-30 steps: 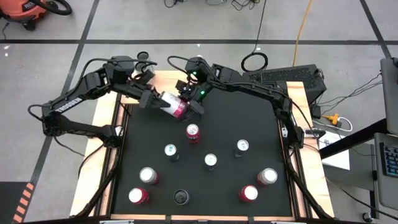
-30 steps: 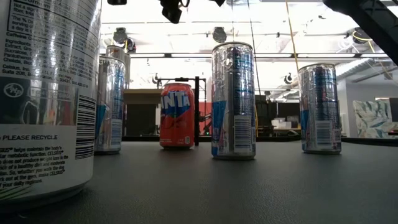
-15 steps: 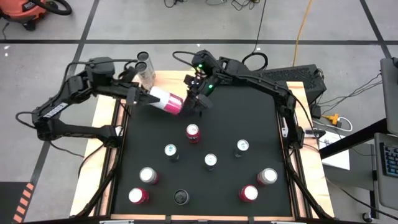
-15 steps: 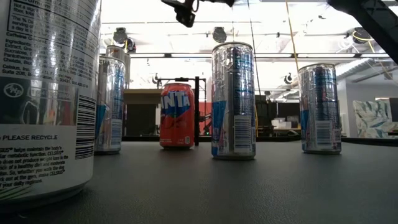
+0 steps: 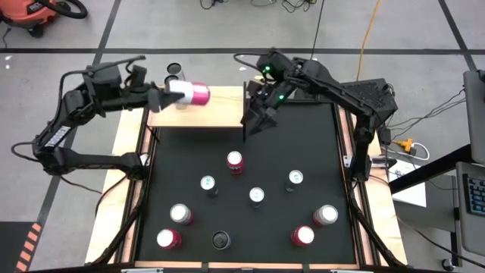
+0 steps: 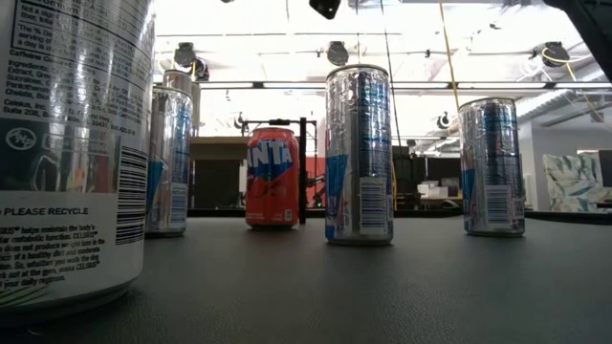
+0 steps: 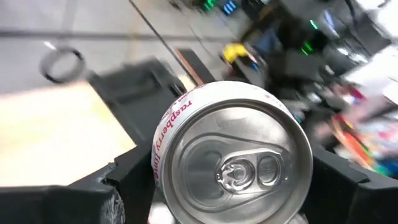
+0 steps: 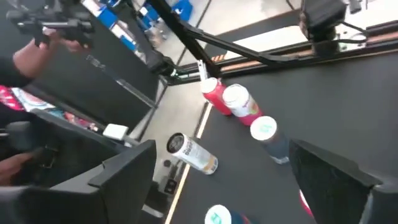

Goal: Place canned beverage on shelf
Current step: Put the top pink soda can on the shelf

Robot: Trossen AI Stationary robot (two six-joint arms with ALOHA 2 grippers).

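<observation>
Item: pink can [image 5: 191,92], handed over and now travelling to the shelf [image 5: 203,114].

Left gripper [image 5: 168,92] is carrying the can alone, lying on its side, above the shelf's far left corner in the upper left of the high view; a second ago both grippers were on it over the table's [image 5: 250,227] far edge. Right gripper [image 5: 256,120] is standing wide and empty, backing off beside the shelf's right end. Handover judged complete; setting down is remaining.

The left gripper [image 5: 173,92] carried the pink can [image 5: 193,93] over the shelf [image 5: 198,116]; right gripper [image 5: 254,121] withdrew.
</observation>
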